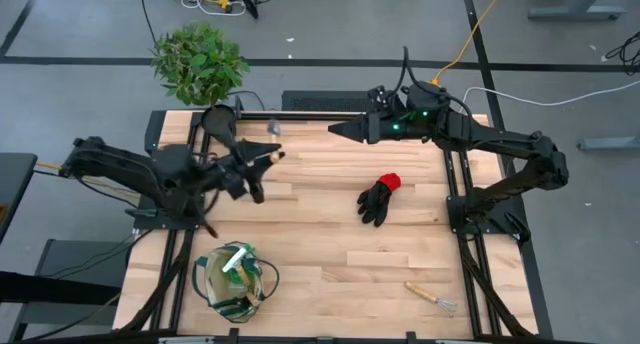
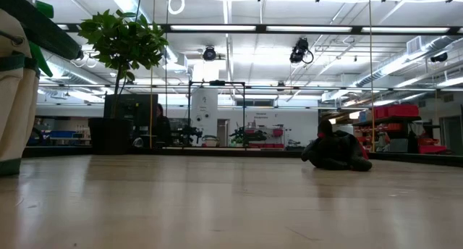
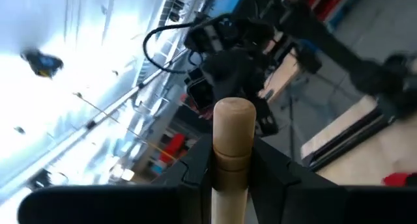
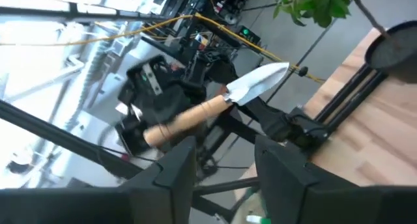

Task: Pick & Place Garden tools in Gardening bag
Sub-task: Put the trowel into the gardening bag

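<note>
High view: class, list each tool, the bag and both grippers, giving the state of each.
trowel: held off the table by the left gripper
left gripper: shut on the trowel's wooden handle
right gripper: open, empty
glove: lying on the table
hand fork: lying on the table
gardening bag: upright, open
spray bottle: inside the bag

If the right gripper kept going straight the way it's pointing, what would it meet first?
Probably the trowel held by the left gripper; the right gripper points at it, jaws open, though depth is unclear.
</note>
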Robot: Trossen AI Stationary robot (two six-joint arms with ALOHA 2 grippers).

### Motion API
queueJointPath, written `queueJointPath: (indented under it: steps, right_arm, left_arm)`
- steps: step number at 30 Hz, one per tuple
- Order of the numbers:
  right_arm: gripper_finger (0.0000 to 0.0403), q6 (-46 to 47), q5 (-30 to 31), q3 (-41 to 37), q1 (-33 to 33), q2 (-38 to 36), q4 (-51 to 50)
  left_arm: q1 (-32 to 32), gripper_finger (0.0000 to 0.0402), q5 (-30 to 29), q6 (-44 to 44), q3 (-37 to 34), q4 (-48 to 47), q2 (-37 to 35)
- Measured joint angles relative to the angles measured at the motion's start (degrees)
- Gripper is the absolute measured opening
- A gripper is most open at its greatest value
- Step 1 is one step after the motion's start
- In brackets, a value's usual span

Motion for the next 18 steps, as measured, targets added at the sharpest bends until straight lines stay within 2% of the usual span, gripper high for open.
queueJointPath:
  steps: [9,18]
  right_arm:
    - [0.0131,-17.19,0.11,0.00,0.00,0.00,-2.89]
    - [0.0101,-36.03,4.54,0.00,0.09,0.02,-3.56]
  left_arm:
    - [-0.11,0.0077,-0.04,-20.98,0.00,-10.93,-5.62]
    - [-0.08,0.0076,-0.58,-37.36,0.00,-18.71,-6.62]
